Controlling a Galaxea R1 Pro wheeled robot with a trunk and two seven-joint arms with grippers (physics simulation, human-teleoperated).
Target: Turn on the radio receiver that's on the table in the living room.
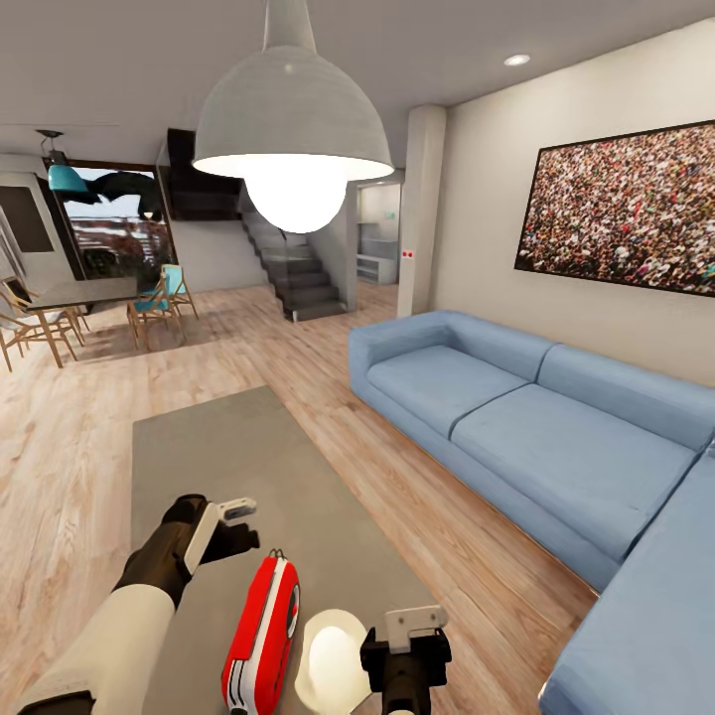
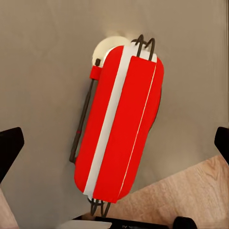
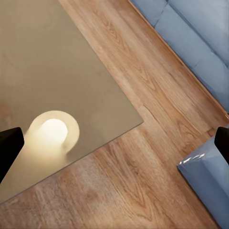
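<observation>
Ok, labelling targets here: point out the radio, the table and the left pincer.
radio [image 1: 260,636], head view, red side face.
table [image 1: 238,447], head view, bare grey top.
left pincer [image 1: 236,526], head view, between its fingertips.

Bright, sharp render — pendant lamp [image 1: 293,139] glare on table [image 1: 248,457].
</observation>
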